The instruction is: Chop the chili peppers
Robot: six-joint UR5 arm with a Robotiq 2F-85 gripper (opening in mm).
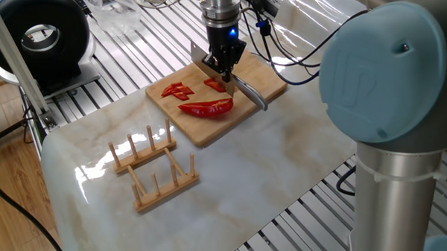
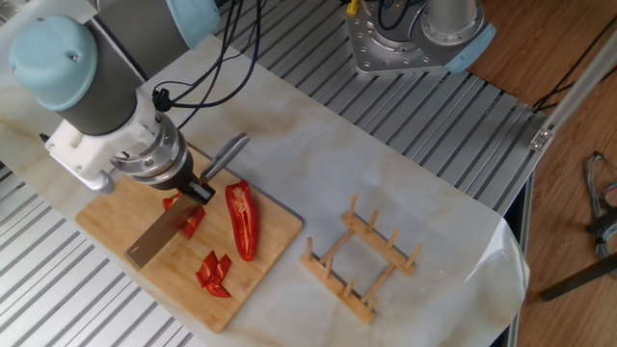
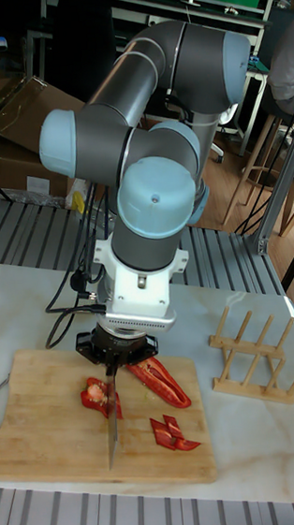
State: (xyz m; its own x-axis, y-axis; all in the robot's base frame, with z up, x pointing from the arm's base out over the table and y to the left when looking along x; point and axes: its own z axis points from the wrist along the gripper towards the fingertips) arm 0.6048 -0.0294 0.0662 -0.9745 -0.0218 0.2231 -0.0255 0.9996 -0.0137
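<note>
Centrally on the cutting board [image 2: 116,226], gripper [image 2: 198,188] clamps knife [image 2: 159,236] over chili peppers [image 2: 243,222]; board edges free.

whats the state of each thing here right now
gripper: shut on the knife
knife: blade on the pepper piece
pepper piece under the blade: partly cut
long chili half: uncut, lying flat
small chili bits: chopped, piled together
cutting board: flat
wooden rack: empty

Glossy red chili peppers [image 2: 243,221] — pale wooden board [image 2: 260,265], marbled white table [image 2: 405,173]
</note>
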